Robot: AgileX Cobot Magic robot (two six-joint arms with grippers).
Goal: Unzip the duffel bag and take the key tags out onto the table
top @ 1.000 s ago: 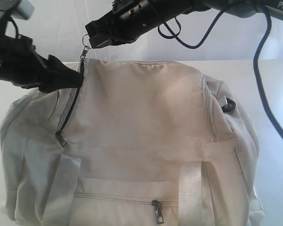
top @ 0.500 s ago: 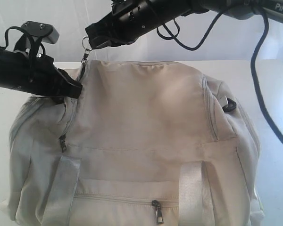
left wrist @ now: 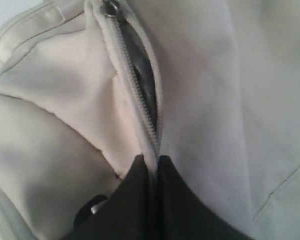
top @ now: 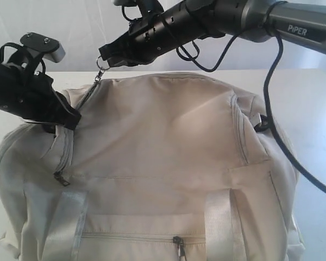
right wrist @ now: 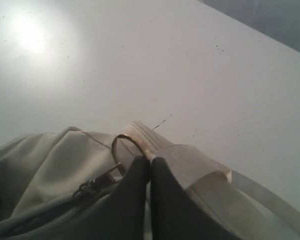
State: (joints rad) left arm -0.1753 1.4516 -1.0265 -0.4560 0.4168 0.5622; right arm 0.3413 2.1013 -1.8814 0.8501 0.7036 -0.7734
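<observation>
The cream duffel bag [top: 163, 136] fills most of the exterior view and lies on the white table [top: 309, 109]. At the bag's far left, my left gripper [top: 73, 120] is shut on the fabric edge beside the main zipper. The left wrist view shows my left gripper [left wrist: 151, 161] pinching the zipper tape, with dark lining [left wrist: 142, 80] in the narrow gap beyond. Above the bag's top, my right gripper [top: 104, 58] is shut on the metal ring pull [top: 101, 64]. The ring pull [right wrist: 135, 142] also shows at my right gripper [right wrist: 150, 161]. The key tags are hidden.
A second zipper slider [top: 60, 178] hangs on the bag's left side. A front pocket zipper pull [top: 179, 244] sits between two webbing handles [top: 220, 223]. A black D-ring [top: 262, 122] is at the right end. The right arm's cable loops above the bag.
My left gripper has gone from open to shut on the bag's zipper edge after coming down. The right gripper still holds the ring, shifted slightly.
</observation>
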